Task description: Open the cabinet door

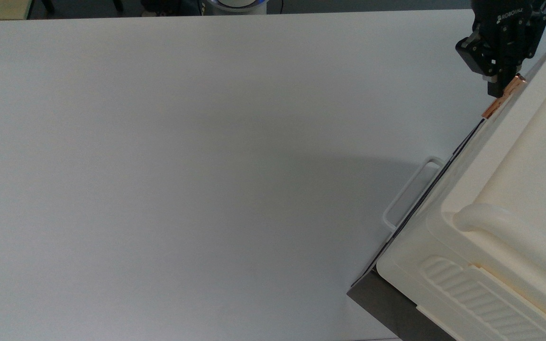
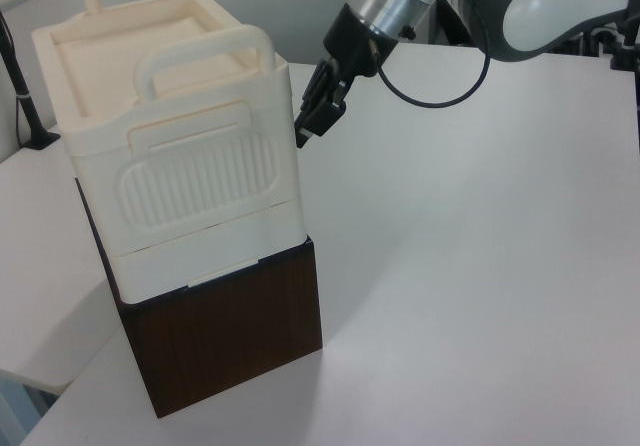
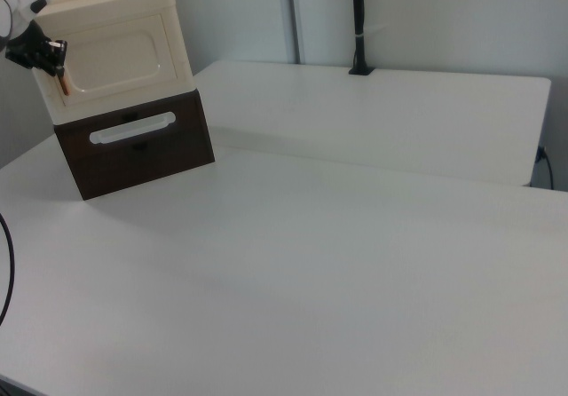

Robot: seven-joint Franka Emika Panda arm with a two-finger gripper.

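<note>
Jaws (image 1: 500,85) clamped on one copper handle (image 1: 504,97), cabinet door (image 3: 114,61) shut

- Cabinet (image 2: 180,146): stacked on a base box (image 2: 225,341), at the table's (image 1: 206,142) edge on the top view's right.
- Door (image 3: 115,59): on the cabinet's front, directly above the base's loop handle (image 3: 131,129).
- Bar handle (image 1: 503,97): at the door's end on the right view's left.
- Gripper (image 1: 499,85): at the bar handle.
</note>
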